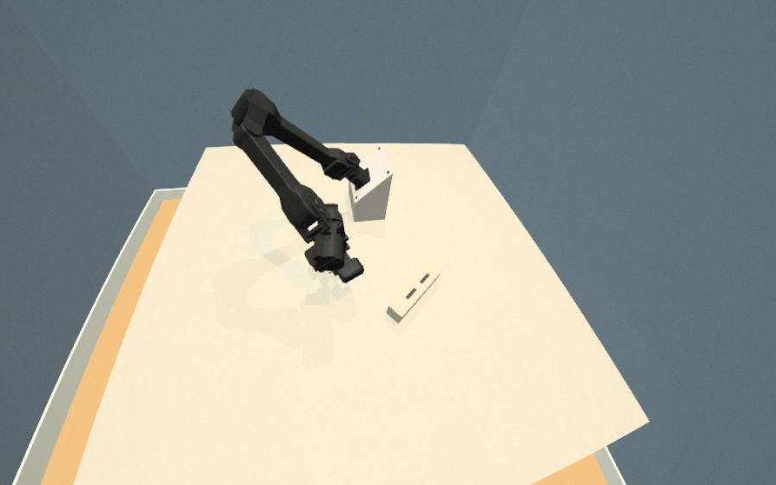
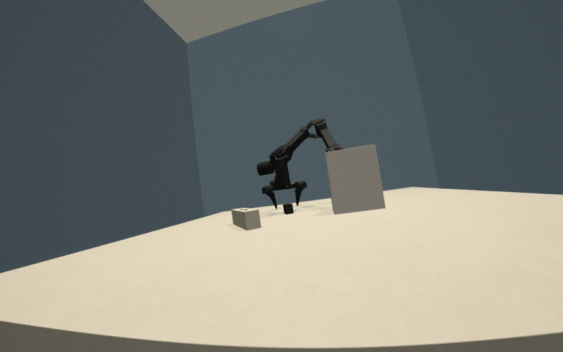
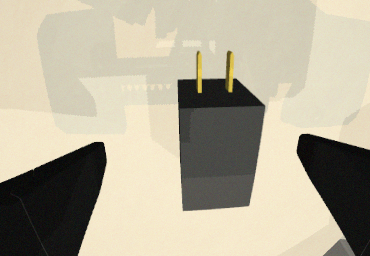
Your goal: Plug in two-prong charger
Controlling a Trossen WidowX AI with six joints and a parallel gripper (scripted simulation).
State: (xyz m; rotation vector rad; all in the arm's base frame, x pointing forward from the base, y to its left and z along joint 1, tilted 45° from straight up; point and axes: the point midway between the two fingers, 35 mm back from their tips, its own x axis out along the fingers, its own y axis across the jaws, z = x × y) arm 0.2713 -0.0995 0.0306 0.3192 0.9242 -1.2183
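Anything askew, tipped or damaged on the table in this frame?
Nothing stands out. The charger sits intact on the table, both prongs straight, between the fingers of the open claw, untouched. The power strip lies flat, apart from it.

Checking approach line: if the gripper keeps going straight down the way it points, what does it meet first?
Likely the black charger, lying between the open gripper's fingers; their tips would straddle it and reach the table.

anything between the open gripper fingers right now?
Yes: the black charger lies on the table, prongs sideways, between the open gripper fingers, untouched. Clearest in the wrist view; the exterior view shows the same.
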